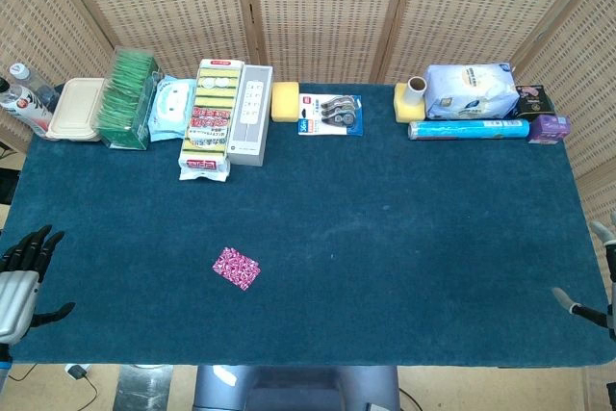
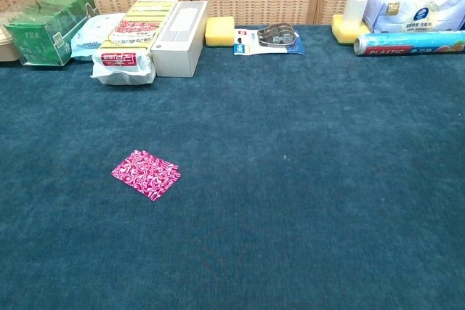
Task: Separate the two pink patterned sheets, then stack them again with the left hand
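Pink patterned sheets lie flat, stacked, slightly askew.

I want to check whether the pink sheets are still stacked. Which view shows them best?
The chest view: the pink sheets appear larger and nearer, with the pattern clear, lying as one pile on the blue table. The head view shows them smaller, from above.

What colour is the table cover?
Dark teal-blue table cover, plain and without pattern; the chest view shows it best.
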You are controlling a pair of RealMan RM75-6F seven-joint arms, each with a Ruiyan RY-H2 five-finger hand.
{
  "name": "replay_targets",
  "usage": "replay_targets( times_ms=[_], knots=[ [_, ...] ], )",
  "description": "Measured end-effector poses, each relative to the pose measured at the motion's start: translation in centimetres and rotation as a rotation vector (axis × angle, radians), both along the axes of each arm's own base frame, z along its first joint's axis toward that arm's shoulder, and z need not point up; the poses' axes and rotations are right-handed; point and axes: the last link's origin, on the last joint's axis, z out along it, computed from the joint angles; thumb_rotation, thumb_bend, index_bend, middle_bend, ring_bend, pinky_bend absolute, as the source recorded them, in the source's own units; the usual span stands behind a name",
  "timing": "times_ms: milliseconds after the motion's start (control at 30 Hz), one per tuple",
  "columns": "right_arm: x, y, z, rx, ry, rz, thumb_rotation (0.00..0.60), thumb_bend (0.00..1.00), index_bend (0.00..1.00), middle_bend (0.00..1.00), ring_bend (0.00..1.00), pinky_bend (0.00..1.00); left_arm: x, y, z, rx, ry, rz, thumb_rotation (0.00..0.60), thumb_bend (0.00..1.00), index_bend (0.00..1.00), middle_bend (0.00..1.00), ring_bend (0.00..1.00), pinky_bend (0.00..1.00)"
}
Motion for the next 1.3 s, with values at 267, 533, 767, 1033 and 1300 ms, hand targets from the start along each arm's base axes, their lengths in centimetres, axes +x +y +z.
replay_targets(
  times_ms=[267, 533, 767, 1033, 1300],
  knots=[
    [-0.1, 0.0, 0.0, 0.005, -0.003, -0.010, 0.600, 0.00, 0.11, 0.00, 0.00, 0.07, 0.2, 0.1, -1.1, -0.043, 0.006, -0.026, 0.600, 0.11, 0.00, 0.00, 0.00, 0.10],
    [-0.2, 0.2, 0.4, 0.005, -0.044, -0.008, 0.600, 0.00, 0.11, 0.00, 0.00, 0.07, 3.5, 3.5, -6.2, -0.238, -0.051, -0.166, 0.600, 0.11, 0.00, 0.00, 0.00, 0.10],
    [-0.4, 0.0, 0.3, 0.023, -0.058, -0.013, 0.600, 0.00, 0.11, 0.00, 0.00, 0.06, 7.7, 7.5, -11.7, -0.305, -0.079, -0.274, 0.600, 0.11, 0.00, 0.00, 0.00, 0.10],
    [-0.6, -0.1, 0.6, 0.028, -0.084, -0.017, 0.600, 0.00, 0.11, 0.00, 0.00, 0.05, 11.1, 10.8, -15.8, -0.331, -0.037, -0.287, 0.600, 0.11, 0.00, 0.00, 0.00, 0.10],
    [-0.9, -0.2, 1.2, 0.021, -0.118, -0.019, 0.600, 0.00, 0.11, 0.00, 0.00, 0.05, 13.6, 11.7, -18.2, -0.388, 0.010, -0.301, 0.600, 0.11, 0.00, 0.00, 0.00, 0.10]
  ],
)
